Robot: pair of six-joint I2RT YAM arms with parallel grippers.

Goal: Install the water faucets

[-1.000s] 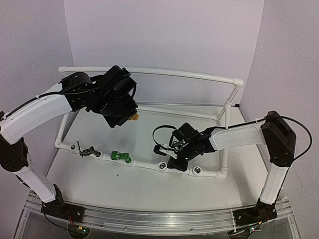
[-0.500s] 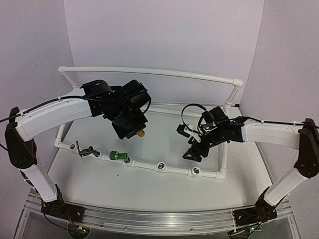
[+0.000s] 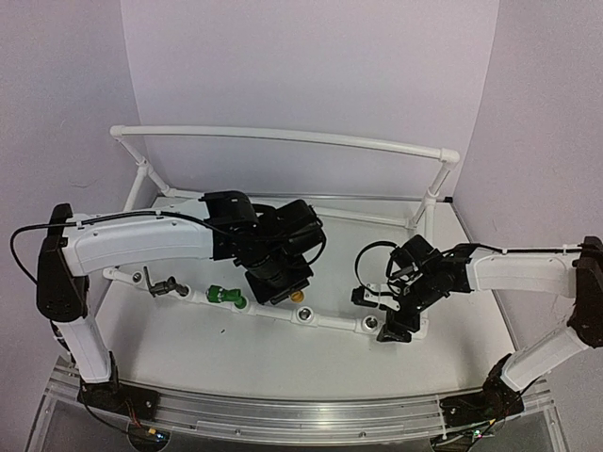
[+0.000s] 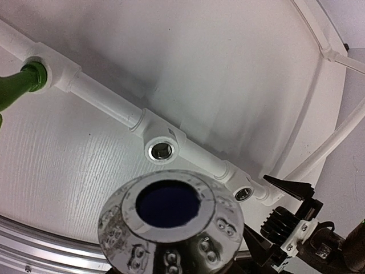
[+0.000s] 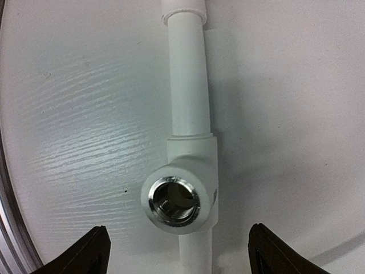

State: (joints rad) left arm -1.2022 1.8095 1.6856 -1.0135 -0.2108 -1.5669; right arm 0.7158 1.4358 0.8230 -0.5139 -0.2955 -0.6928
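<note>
Brass faucet (image 3: 297, 296) is right at the front pipe (image 3: 337, 321), clamped in the left gripper (image 3: 283, 282) and hanging just behind the pipe's third socket (image 3: 306, 315), apparently not yet touching it. From the left wrist, the faucet's shiny round end fills the foreground, seen end-on. So its long axis runs straight out of the gripper toward the pipe, with that socket a touch ahead. A short push forward and down looks like the whole move, and the left arm is plainly the nearer one. Further left along the pipe, the green faucet (image 3: 226, 296) and grey faucet (image 3: 165, 285) already sit in their sockets. The right gripper (image 5: 177, 254) hangs over the pipe's last socket (image 5: 174, 204), fingers spread wide, holding nothing. A second ago the brass faucet was up at the back of the frame, well away from the pipe. The right gripper was down by the third socket then, and it has since slid aside to the end.
</note>
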